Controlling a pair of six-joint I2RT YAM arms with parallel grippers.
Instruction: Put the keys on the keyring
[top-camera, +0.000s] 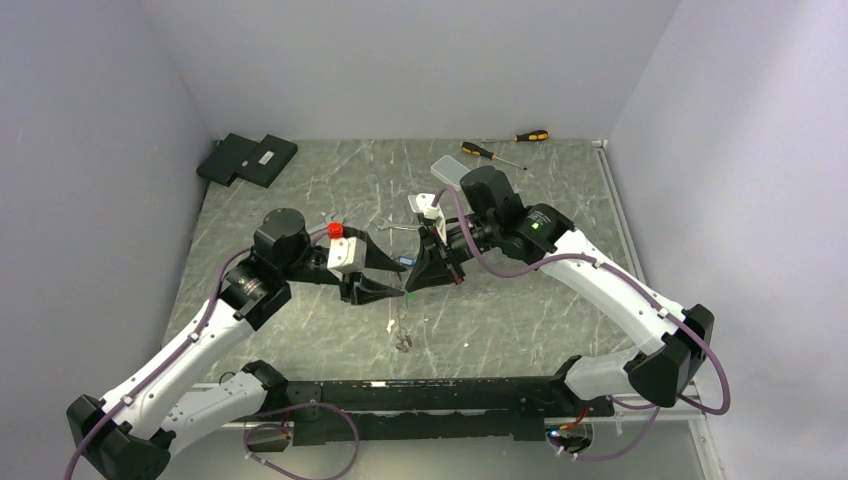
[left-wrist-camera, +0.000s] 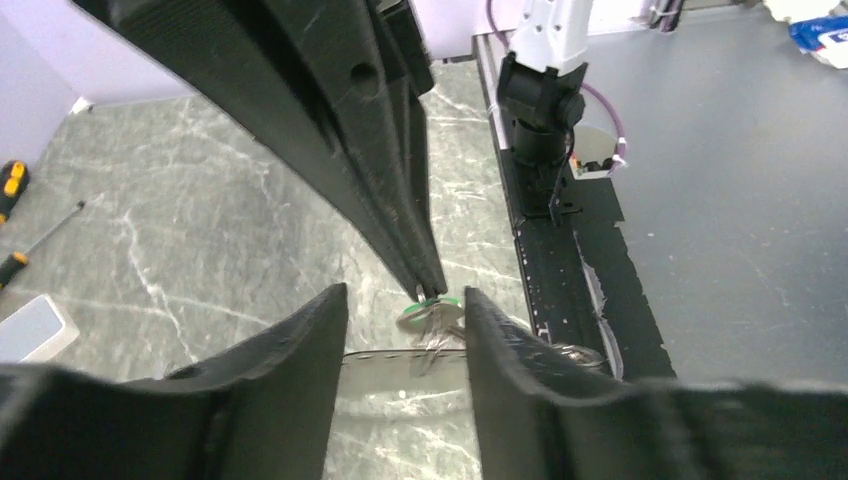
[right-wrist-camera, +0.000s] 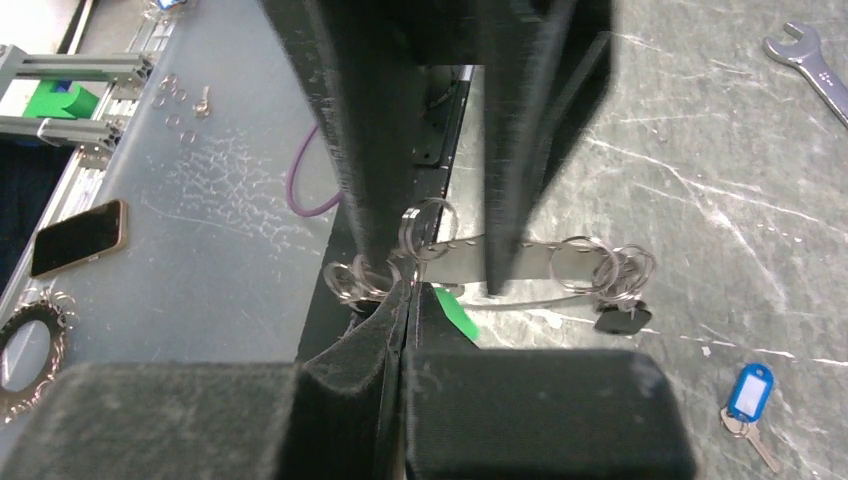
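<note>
The keyring (left-wrist-camera: 400, 362) is a pale grey band stretched across the gap between my left gripper's (left-wrist-camera: 405, 305) spread fingers. In the right wrist view the keyring (right-wrist-camera: 455, 255) carries several small wire rings and a dark-tagged key (right-wrist-camera: 622, 320). My right gripper (right-wrist-camera: 405, 288) is shut on the green-tagged key (right-wrist-camera: 455, 312), held right at the band. That key also shows in the left wrist view (left-wrist-camera: 432, 310). From above, the left gripper (top-camera: 398, 278) and the right gripper (top-camera: 413, 287) meet tip to tip. A blue-tagged key (right-wrist-camera: 748, 392) lies on the table.
A silver spanner (right-wrist-camera: 815, 70) lies behind the grippers. Two screwdrivers (top-camera: 492, 152) and a clear plastic box (top-camera: 455, 170) are at the back, with black boxes (top-camera: 248, 158) at the back left. Loose rings and keys hang below the grippers (top-camera: 402, 338).
</note>
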